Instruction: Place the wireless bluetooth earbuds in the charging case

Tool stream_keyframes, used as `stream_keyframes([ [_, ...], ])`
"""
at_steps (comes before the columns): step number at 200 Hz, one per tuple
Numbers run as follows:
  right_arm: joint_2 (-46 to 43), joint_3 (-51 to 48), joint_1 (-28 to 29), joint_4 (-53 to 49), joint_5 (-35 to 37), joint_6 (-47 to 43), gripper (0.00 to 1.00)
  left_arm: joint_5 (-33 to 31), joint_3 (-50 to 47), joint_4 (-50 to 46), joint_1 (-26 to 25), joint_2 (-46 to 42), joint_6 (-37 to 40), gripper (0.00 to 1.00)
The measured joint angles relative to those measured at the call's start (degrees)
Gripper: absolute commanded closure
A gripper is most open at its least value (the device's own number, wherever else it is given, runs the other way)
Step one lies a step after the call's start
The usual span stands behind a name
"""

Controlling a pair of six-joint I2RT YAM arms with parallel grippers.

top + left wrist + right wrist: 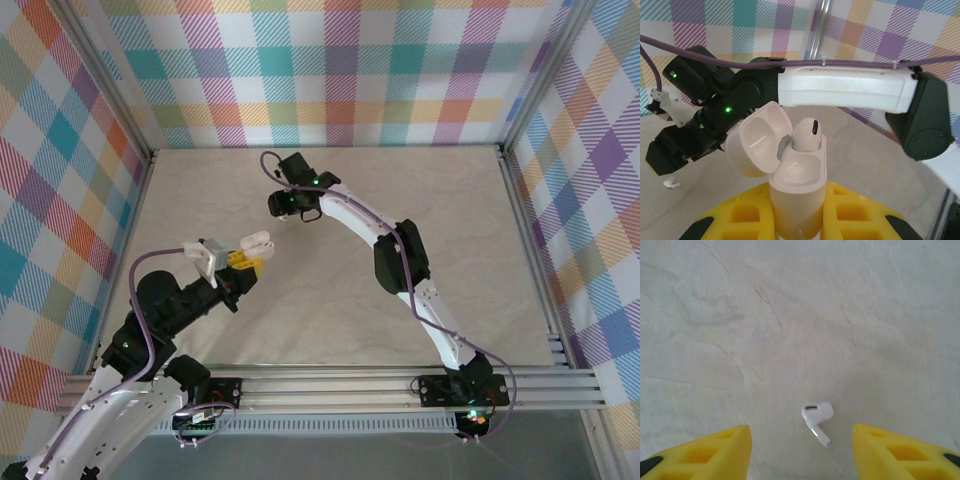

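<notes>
We see the left pincer (pixel 797 222) clamped on the case (pixel 799 185). Its yellow fingers (pixel 735 202) press the lower body from either side, so the case stands upright between them and rises well past their tips. The lid (pixel 756 146) is swung open and leans to the left of the pincer as its own camera looks. The seated earbud (pixel 806 134), pale, sits in the socket farther from the clamped fingers, and its rounded head with a dark slot pokes out of the top. The socket beside it, nearer the fingers, is empty.

The right pincer (pixel 800 428) hangs over the table (pixel 790 315) with its jaws spread wide and nothing gripped. The loose earbud (pixel 817 421), white, lies flat on the marbled surface in the gap between the two yellow fingers, a touch nearer the right one and touching neither. Its stem points back toward the pincer and its head away.

From above, the right pincer points down at the table just beyond the left pincer, the two near each other but apart. In the left wrist's view the right arm (pixel 845 90) stretches across behind the case, and the loose earbud is a small white speck on the table, far to the left of the held case
</notes>
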Motion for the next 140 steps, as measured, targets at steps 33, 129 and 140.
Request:
stream_keyframes([
  [33, 3.7, 2.8, 0.0, 1.0, -2.4, 0.0, 0.42, -0.8, 0.0, -0.1, 0.0, -1.3, 0.0, 1.0],
  [129, 7.8, 5.4, -0.3, 2.1, -7.1, -0.3, 0.61, -1.4, -0.1, -0.1, 0.0, -2.3, 0.0, 1.0],
  [140, 7.8, 5.4, -0.3, 1.5, -6.9, 0.0, 0.64, -1.4, -0.1, -0.1, 0.0, -2.5, 0.0, 1.0],
])
